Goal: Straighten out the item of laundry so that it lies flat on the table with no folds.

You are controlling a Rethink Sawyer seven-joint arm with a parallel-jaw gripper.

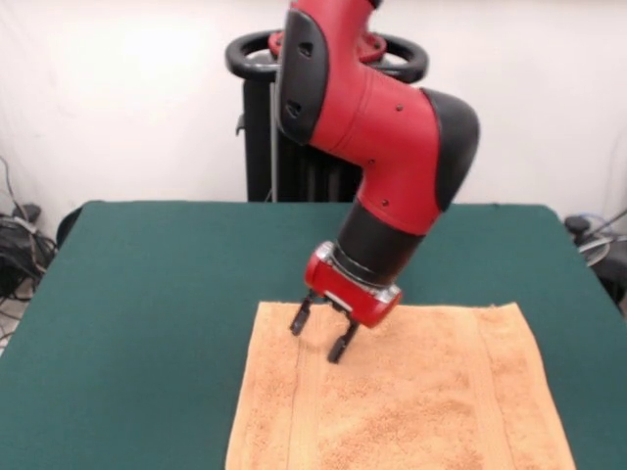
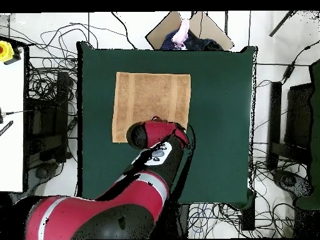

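Note:
The orange-tan towel [image 1: 411,392] lies spread on the dark green table [image 1: 157,294], its far edge straight and a woven band stripe near each side. It also shows in the overhead view [image 2: 150,100] as a flat rectangle on the table [image 2: 219,125]. My gripper [image 1: 321,333] hangs over the towel's far edge near its left corner, fingers apart and empty, tips just above the cloth. In the overhead view the arm [image 2: 156,134] covers the towel's near right corner and hides the gripper. No tag shows.
The black pedestal [image 1: 274,147] stands behind the table's far edge. Cables and equipment [image 2: 44,125] lie on the floor round the table. Pink and dark cloth items lie on a cardboard box beyond the table's top edge in the overhead view.

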